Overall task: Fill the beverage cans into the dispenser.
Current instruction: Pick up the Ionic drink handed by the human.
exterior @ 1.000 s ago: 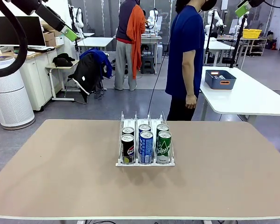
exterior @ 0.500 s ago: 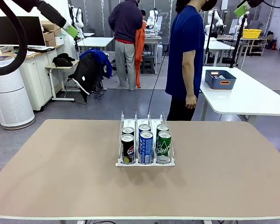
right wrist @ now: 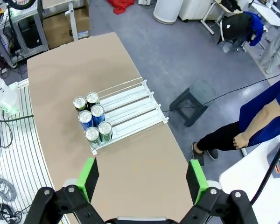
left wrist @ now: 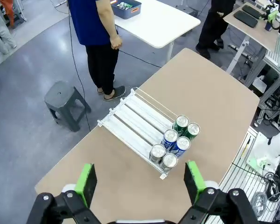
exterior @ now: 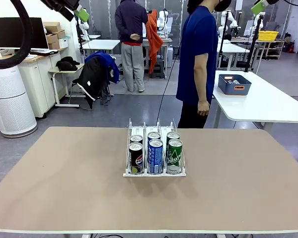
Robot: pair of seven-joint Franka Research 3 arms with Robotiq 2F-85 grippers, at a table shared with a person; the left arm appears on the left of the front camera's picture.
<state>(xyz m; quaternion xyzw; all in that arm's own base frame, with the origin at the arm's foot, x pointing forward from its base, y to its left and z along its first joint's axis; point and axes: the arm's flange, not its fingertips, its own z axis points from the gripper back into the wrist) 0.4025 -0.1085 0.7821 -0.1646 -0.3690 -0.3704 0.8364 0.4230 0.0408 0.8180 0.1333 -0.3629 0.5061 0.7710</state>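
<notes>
Cans (exterior: 155, 154) in dispenser (exterior: 154, 174); rear row half hidden behind front row.

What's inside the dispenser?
Six cans stand in the dispenser, two per lane, at the robot's end: black, blue, green. The lanes' far part is bare. Front cans cover the rear ones' labels.

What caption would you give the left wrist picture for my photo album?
Open left claw high above the table, where six cans fill one end of the clear dispenser, person nearby.
</notes>
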